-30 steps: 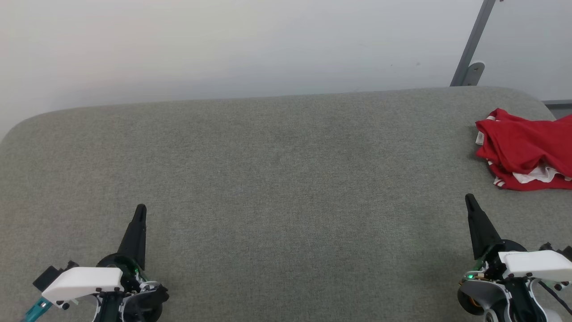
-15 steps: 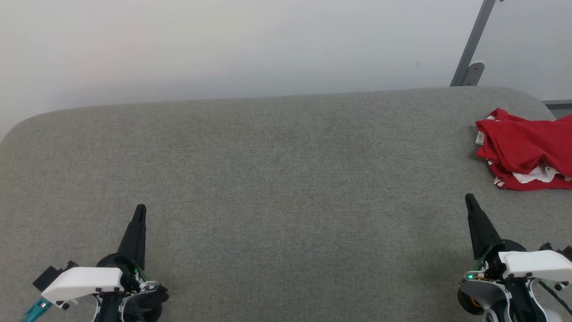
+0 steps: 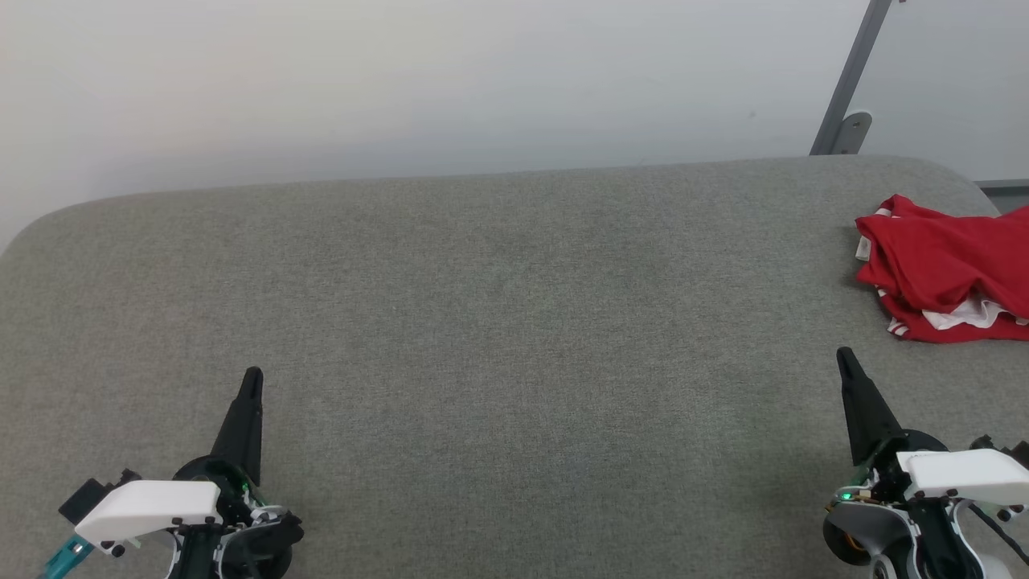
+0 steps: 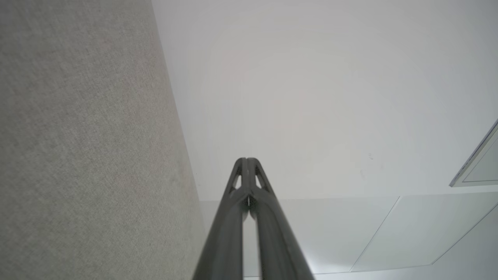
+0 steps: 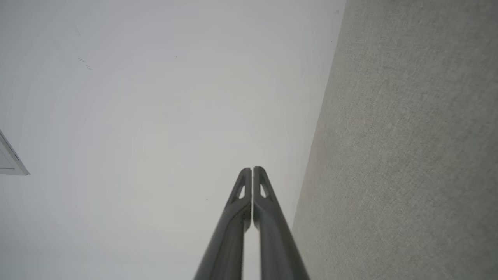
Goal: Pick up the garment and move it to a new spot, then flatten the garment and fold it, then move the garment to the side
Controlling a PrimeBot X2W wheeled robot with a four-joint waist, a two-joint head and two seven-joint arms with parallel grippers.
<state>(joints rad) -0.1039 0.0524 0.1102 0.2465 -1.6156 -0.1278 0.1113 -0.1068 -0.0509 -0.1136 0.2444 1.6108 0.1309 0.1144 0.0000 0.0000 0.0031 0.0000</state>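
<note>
The garment [image 3: 944,265], red with white trim, lies crumpled at the far right of the grey padded table [image 3: 498,322], cut off by the picture's edge. My left gripper [image 3: 252,375] rests at the lower left, shut and holding nothing, far from the garment. My right gripper [image 3: 844,355] sits at the lower right, also shut and holding nothing, a short way in front of the garment and apart from it. In the left wrist view the left gripper [image 4: 246,159] has both fingers pressed together. The right wrist view shows the right gripper [image 5: 252,168] the same way.
A pale wall rises behind the table's rounded far edge [image 3: 482,175]. A slanted grey metal post [image 3: 850,76] with a bracket stands at the back right.
</note>
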